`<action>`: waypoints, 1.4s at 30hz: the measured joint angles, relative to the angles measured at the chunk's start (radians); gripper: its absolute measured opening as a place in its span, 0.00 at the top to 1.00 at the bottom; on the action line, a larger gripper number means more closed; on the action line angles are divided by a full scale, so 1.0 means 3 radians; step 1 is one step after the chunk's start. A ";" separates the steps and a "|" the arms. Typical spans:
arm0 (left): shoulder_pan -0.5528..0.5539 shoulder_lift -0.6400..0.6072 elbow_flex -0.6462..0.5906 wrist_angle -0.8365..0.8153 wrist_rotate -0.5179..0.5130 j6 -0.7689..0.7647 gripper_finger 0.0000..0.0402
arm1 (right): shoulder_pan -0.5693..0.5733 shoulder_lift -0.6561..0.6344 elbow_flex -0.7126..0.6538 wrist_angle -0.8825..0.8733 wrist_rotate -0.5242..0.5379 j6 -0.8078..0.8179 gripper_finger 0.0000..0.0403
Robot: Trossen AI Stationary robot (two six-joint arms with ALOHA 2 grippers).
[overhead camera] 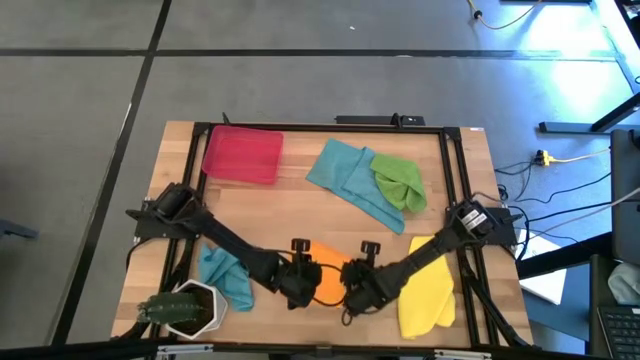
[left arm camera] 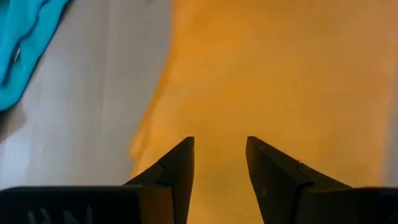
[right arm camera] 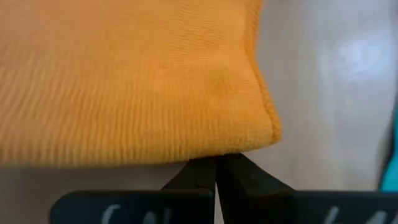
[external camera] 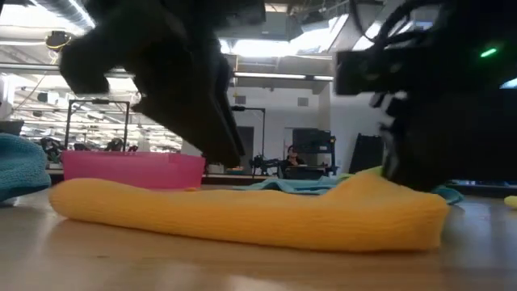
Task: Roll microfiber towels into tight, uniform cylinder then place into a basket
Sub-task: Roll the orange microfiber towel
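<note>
An orange towel (overhead camera: 330, 278), folded into a thick flat bundle (external camera: 242, 214), lies on the table near the front edge, between my two grippers. My left gripper (left arm camera: 219, 140) stands open over its left end (overhead camera: 300, 287), with orange cloth showing in the gap between the fingers; I see no touch. My right gripper (right arm camera: 216, 158) is shut at the towel's right end (overhead camera: 355, 292). The red basket (overhead camera: 242, 155) stands at the far left with nothing visible in it. My right gripper's shut fingertips meet the orange towel's hemmed edge (right arm camera: 217, 149), close to a corner (right arm camera: 270, 130). The fingers slant down from the table's right side. The towel lies on the table; I cannot tell whether a layer is caught between the tips.
A teal towel (overhead camera: 350, 180) and a green one (overhead camera: 400, 182) lie overlapped at the far right. A yellow towel (overhead camera: 430, 285) lies under my right arm. Another teal towel (overhead camera: 225, 275) and a white plant pot (overhead camera: 190, 305) sit at the near left.
</note>
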 joint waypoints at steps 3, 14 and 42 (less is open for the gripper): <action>-0.0044 0.0000 0.0065 0.0002 -0.0003 -0.0001 0.66 | -0.0150 -0.0004 -0.0026 -0.0015 0.0027 -0.0177 0.98; -0.0246 0.0000 0.0317 -0.0247 -0.0035 0.0023 0.66 | -0.0084 -0.0492 -0.0035 -0.0232 0.0199 -0.0376 0.98; -0.0879 0.0061 0.0175 -0.1140 -0.0581 -0.0138 0.49 | 0.0779 -0.0101 -0.0035 0.0953 0.0585 -0.1309 0.52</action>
